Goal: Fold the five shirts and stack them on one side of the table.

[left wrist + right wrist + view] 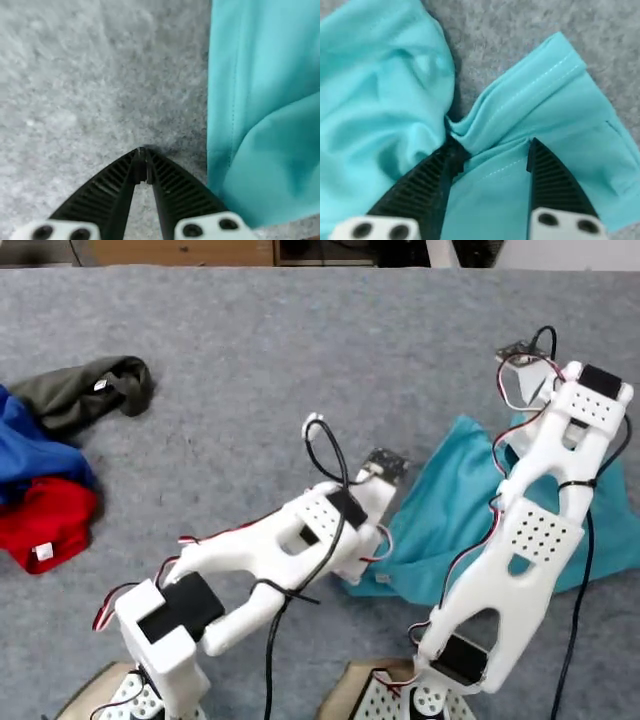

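Left gripper (142,152) is clenched on nothing. Its two black ribbed fingers (105,195) are pressed tip to tip just above the grey felt table (250,340). The straight stitched edge of the teal shirt (450,510) runs just beside the gripper without touching it. In the high view the left arm (270,550) rises from the lower left corner of the frame and ends near the centre, at the shirt's left edge. The teal shirt lies rumpled from the lower right to the middle right of the frame, partly under the right arm (530,530).

Right gripper (492,145) sits farther back, toward the upper right, and is released. Its fingers are spread and straddle a bunched fold of the teal cloth. One fingertip (451,150) touches the gather and the other hangs over flatter cloth, with a hem seam between them.

Well apart, at the left edge of the frame, three more shirts lie in a loose heap. A red shirt (45,525) is nearest, a blue shirt (35,445) overlaps it, and an olive shirt (85,390) is farthest back, toward the upper left.
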Controlling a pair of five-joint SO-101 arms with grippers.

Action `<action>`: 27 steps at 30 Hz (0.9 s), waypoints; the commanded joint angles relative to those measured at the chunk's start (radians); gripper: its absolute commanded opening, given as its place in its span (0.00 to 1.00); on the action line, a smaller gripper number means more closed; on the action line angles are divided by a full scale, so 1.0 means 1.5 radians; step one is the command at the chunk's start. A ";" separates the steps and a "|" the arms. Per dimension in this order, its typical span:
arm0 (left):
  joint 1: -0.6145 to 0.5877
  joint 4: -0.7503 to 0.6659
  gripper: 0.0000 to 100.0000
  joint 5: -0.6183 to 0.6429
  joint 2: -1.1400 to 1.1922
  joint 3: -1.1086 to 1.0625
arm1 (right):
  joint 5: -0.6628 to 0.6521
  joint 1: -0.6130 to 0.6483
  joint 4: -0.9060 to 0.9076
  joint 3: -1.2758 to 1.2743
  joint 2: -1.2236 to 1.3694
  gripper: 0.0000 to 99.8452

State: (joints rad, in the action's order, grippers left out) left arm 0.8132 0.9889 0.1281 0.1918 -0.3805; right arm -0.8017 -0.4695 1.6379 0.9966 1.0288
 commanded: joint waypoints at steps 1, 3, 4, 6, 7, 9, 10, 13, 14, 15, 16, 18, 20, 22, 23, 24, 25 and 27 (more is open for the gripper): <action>0.012 0.007 0.02 -0.006 -0.009 0.002 | 0.008 -0.022 0.008 0.062 0.013 0.22; 0.013 0.007 0.02 -0.006 -0.009 0.003 | 0.008 -0.029 0.017 0.088 0.024 0.22; 0.014 0.007 0.02 -0.006 -0.009 0.003 | 0.005 -0.032 0.025 0.102 0.027 0.22; 0.015 0.007 0.02 -0.006 -0.009 0.003 | 0.005 -0.032 0.044 0.137 0.029 0.22; 0.015 0.007 0.02 -0.006 -0.009 0.003 | 0.004 -0.033 0.057 0.158 0.029 0.22; 0.015 0.007 0.02 -0.006 -0.009 0.003 | 0.003 -0.033 0.076 0.198 0.032 0.22; 0.015 0.007 0.02 -0.006 -0.009 0.003 | 0.003 -0.032 0.079 0.210 0.033 0.22; 0.015 0.007 0.02 -0.006 -0.009 0.002 | 0.003 -0.031 0.079 0.204 0.033 0.22; 0.015 0.007 0.02 -0.006 -0.009 0.002 | 0.003 -0.032 0.079 0.194 0.033 0.22; 0.015 0.007 0.02 -0.006 -0.009 0.002 | 0.003 -0.032 0.078 0.182 0.033 0.22; 0.015 0.007 0.02 -0.006 -0.009 0.001 | 0.003 -0.032 0.078 0.167 0.033 0.22; 0.015 0.007 0.02 -0.006 -0.009 0.000 | 0.003 -0.033 0.077 0.139 0.033 0.22; 0.015 0.007 0.02 -0.006 -0.009 0.000 | 0.003 -0.033 0.075 0.113 0.033 0.22; 0.015 0.007 0.02 -0.006 -0.009 0.000 | 0.003 -0.033 0.059 0.087 0.034 0.22; 0.015 0.007 0.02 -0.006 -0.009 0.000 | 0.003 -0.033 0.049 0.074 0.034 0.22; 0.015 0.007 0.02 -0.006 -0.009 0.000 | 0.003 -0.033 0.040 0.062 0.034 0.22; 0.015 0.007 0.02 -0.006 -0.009 0.000 | 0.003 -0.033 0.033 0.050 0.034 0.22; 0.015 0.007 0.02 -0.006 -0.009 -0.001 | 0.003 -0.034 0.023 0.033 0.034 0.22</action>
State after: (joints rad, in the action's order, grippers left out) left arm 0.8209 0.9889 0.1281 0.1918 -0.3836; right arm -0.8017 -0.5033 1.7008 1.0687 1.0856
